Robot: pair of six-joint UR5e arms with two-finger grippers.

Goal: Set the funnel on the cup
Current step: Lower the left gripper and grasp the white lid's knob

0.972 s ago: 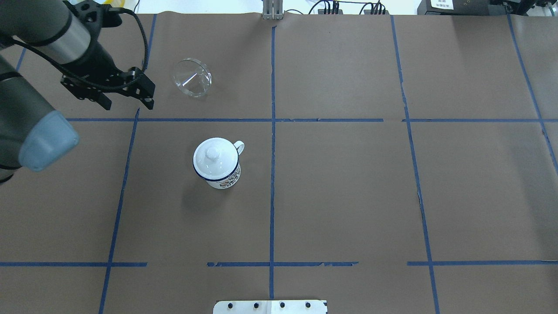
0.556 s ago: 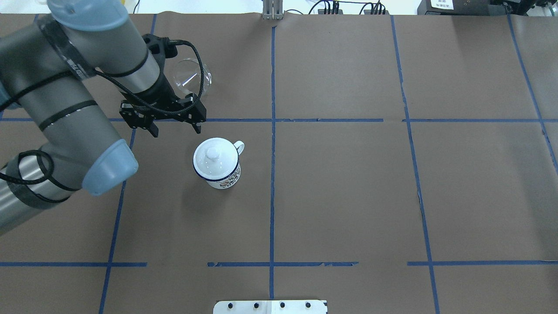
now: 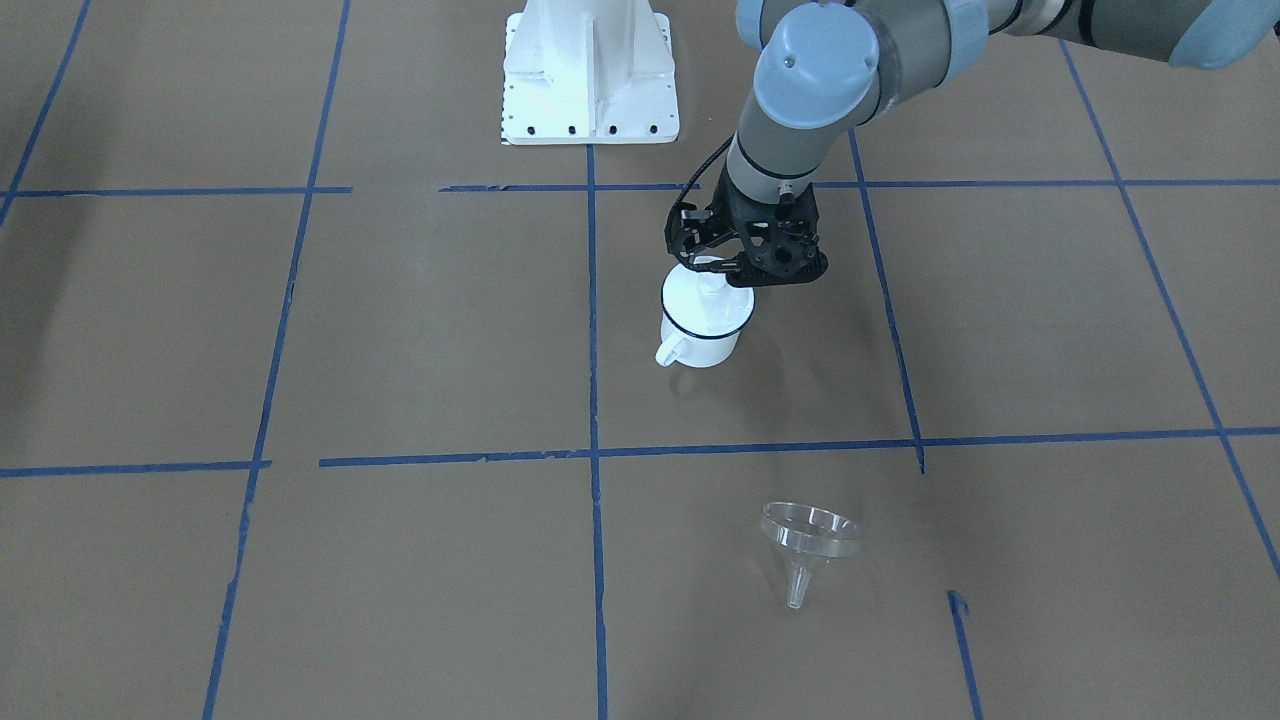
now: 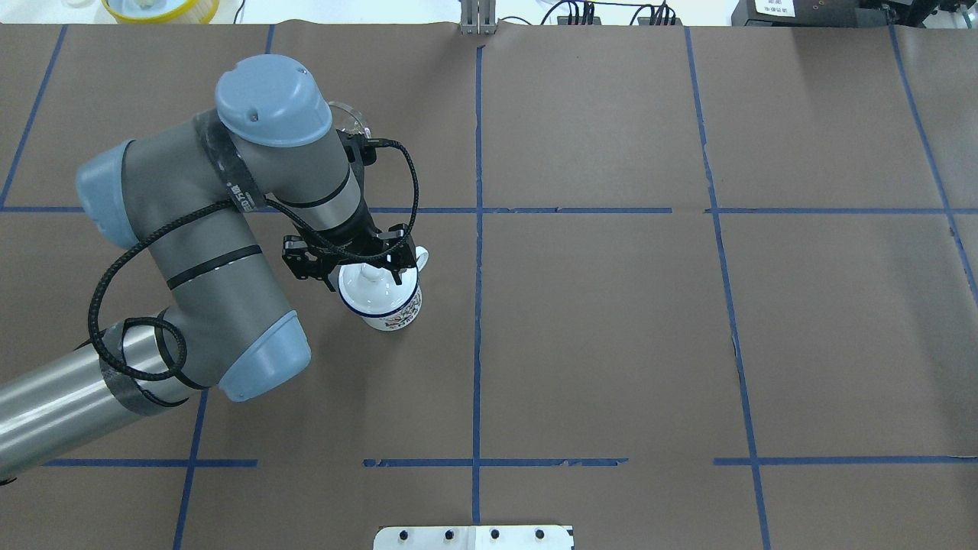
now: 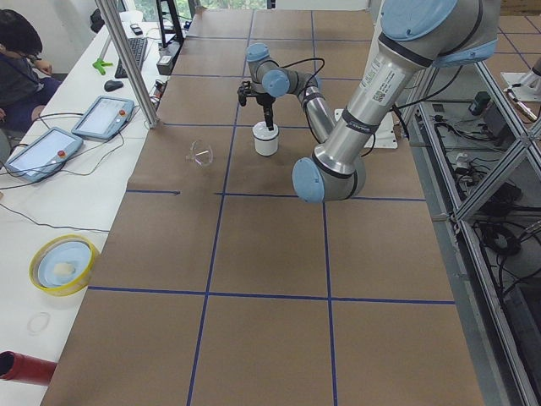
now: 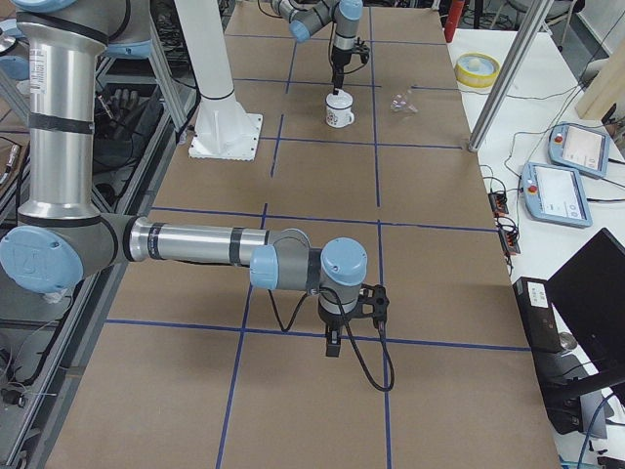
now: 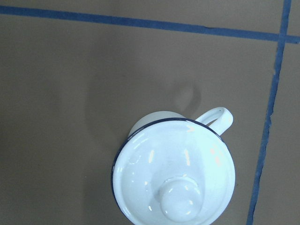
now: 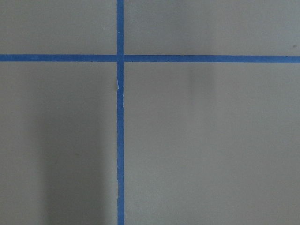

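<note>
The cup [image 4: 391, 309] is a white mug with a dark blue rim, standing upright left of the table's middle. A white lid with a knob [image 4: 374, 286] sits on it, also in the left wrist view [image 7: 173, 173]. My left gripper [image 4: 365, 267] hovers just above the lid knob with its jaws open and empty; it also shows in the front-facing view [image 3: 745, 272]. The clear funnel [image 3: 808, 540] lies apart on the paper beyond the cup, partly hidden by my arm in the overhead view [image 4: 350, 118]. My right gripper [image 6: 332, 342] points down over bare paper far from both; it is empty, but I cannot tell whether it is open or closed.
Brown paper with blue tape lines covers the table [image 4: 611, 344]. A yellow bowl [image 5: 61, 262] and control tablets [image 5: 103, 117] lie on the side bench, where a person [image 5: 21, 59] sits. The white robot base [image 3: 590, 70] stands at the robot's edge.
My left arm has swung from the table's far left, past the funnel, to above the lidded cup. The jaws have stayed open. Cup and funnel have not moved.
</note>
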